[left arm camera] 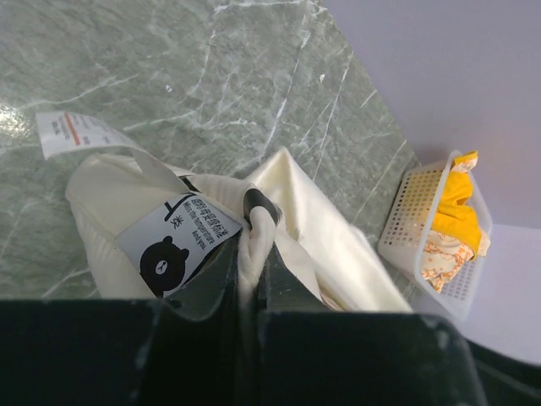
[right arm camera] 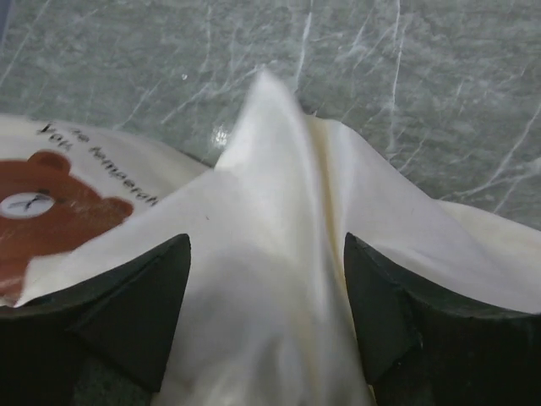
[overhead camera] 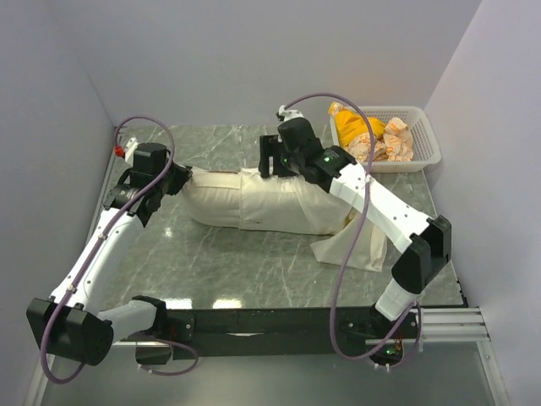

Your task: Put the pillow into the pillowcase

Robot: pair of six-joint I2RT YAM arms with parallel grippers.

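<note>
The pillow [overhead camera: 211, 201] lies lengthwise across the middle of the worktop [overhead camera: 254, 271]. Its right part sits inside the pillowcase [overhead camera: 287, 207], and its left end is bare. The pillowcase's slack tail trails toward the worktop's right edge. The left hand [overhead camera: 177, 180] is clamped on a fold of cream cloth at the pillow's left end, beside its bear label [left arm camera: 179, 241]. The right hand [overhead camera: 269, 159] stands with fingers apart, a peak of pillowcase cloth between them. A white basket [overhead camera: 427, 144] sits in the far right corner.
</note>
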